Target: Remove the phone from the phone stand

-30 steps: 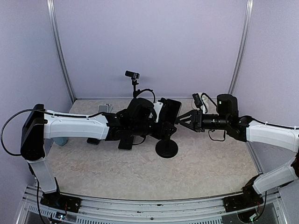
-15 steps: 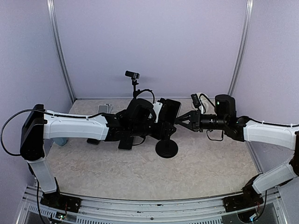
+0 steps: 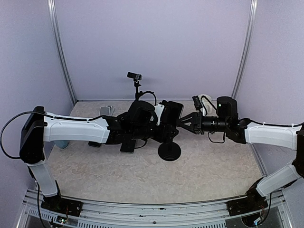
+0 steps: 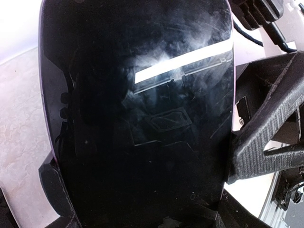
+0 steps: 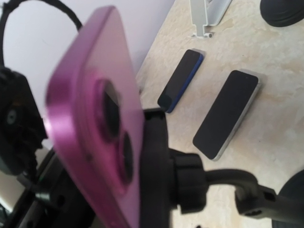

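Currently phone point(image 3: 174, 113) on stand point(image 3: 169, 150); right pincer point(image 3: 184, 122) spread open at its edge; left pincer point(image 3: 164, 129) grip unclear.

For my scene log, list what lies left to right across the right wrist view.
Purple phone → blue-edged phone → silver-edged phone. The phone stand is left out, since it stretches across under several of them.

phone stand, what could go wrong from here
1. The purple phone is clamped in the phone stand; a sideways pull could tip it over on its round base.
2. The open right gripper is close beside the left arm at the phone, so they might collide.
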